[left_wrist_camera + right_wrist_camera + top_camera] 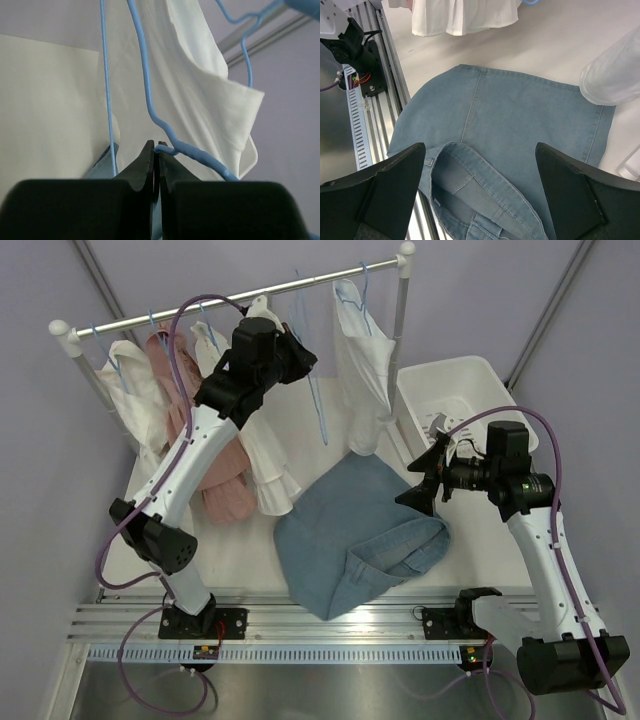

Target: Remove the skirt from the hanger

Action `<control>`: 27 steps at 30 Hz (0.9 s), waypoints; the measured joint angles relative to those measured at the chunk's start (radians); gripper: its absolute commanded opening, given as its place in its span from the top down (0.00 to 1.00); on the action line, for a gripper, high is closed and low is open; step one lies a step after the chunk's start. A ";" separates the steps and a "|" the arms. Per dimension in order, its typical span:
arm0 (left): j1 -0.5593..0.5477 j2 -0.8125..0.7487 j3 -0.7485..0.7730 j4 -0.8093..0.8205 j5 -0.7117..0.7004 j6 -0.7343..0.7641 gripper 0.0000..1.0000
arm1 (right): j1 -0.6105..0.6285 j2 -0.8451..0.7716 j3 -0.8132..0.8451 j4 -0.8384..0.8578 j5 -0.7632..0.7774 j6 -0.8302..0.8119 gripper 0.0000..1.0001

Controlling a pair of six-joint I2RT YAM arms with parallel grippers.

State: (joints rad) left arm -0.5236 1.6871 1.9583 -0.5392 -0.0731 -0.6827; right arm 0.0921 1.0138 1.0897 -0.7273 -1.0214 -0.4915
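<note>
Two jaws of the right gripper (422,477) stand wide open, holding nothing, well above the denim skirt (345,530). It lies loose on the table (250,540). Left gripper (308,360) is closed tight on the blue hanger (200,154) near the rail (230,298).

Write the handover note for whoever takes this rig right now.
Left gripper: shut on the bare blue wire hanger.
Right gripper: open, hovering above the light blue denim skirt.
Skirt: off the hanger, lying spread on the white table.
Done: the skirt is removed.
Left: probably just release the hanger and pull both arms back.
</note>
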 measured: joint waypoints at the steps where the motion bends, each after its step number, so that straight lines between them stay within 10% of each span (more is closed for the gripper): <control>1: 0.006 0.021 0.025 0.001 -0.004 -0.005 1.00 | -0.002 -0.006 0.000 0.000 -0.008 0.000 0.01; 27: 0.149 0.193 0.258 0.072 -0.016 -0.101 0.97 | -0.007 -0.014 0.000 -0.004 -0.054 -0.015 0.00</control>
State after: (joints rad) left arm -0.3744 1.8805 2.2162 -0.4667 -0.0891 -0.7841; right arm 0.0849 1.0000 1.0893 -0.7315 -1.0756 -0.5064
